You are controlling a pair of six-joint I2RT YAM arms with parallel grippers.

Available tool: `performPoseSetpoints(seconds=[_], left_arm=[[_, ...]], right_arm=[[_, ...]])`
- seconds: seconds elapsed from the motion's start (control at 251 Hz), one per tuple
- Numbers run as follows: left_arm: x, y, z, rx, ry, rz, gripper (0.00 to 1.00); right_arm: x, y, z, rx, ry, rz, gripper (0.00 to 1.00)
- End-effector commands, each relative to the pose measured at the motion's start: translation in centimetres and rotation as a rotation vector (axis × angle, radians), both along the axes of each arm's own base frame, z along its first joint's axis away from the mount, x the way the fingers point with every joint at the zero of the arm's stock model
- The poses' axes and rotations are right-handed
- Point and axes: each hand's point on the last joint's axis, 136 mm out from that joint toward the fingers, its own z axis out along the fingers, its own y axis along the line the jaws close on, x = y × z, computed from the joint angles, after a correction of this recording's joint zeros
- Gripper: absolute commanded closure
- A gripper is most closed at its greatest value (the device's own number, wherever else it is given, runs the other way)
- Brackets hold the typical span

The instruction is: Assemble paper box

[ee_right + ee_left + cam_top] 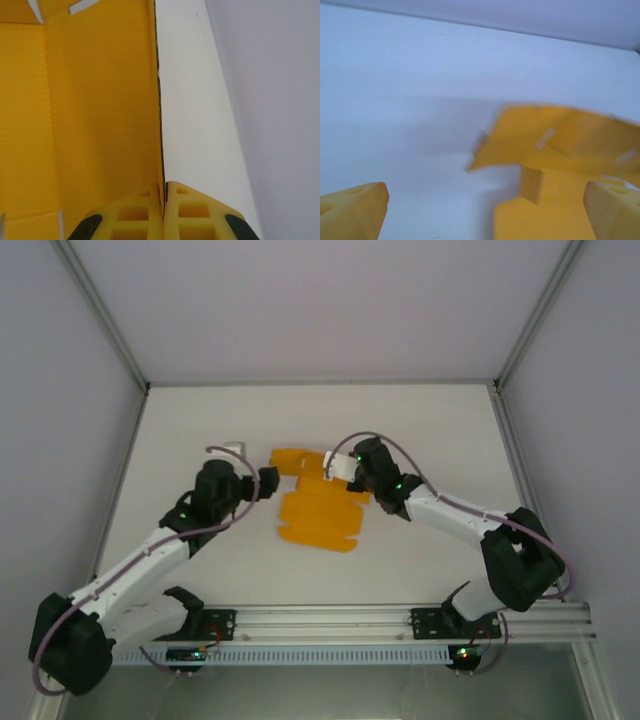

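Over the middle of the desk (430, 430), seen from above, the box (318, 512) lies between my two arms. Most of it is flat sheet and the far end is lifted. My right jaws are at its far right flap. My left jaws sit just beside its far left corner.

At my left wrist, the jaws stand wide apart with nothing held, a finger (355, 212) in each lower corner. The box (555, 140) is close ahead, blurred, with one flap raised and pale slots cut in it.

At my right wrist, the jaws are pinched together on the thin edge of an upright wall of the box (100, 110), the fingers (135, 212) meeting on the card. Bare desk (192, 130) runs along the right.

I judge the step in hand to be raising a side wall. The next move calls for my left jaws to take the neighbouring flap and fold it in, its tab going to a slot, while my right keeps the wall standing. I can read no brand, label or writing on the card.
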Motion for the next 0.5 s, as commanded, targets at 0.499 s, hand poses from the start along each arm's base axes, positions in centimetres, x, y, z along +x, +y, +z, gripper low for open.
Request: performPoseSetpoints(seconds=[0.499], left_arm=[[6.8,6.4,-6.8,-0.084,0.3,0.177,0.0]], right_arm=[[-0.3,3.8,2.0,-0.126,-0.655,0.187,1.0]])
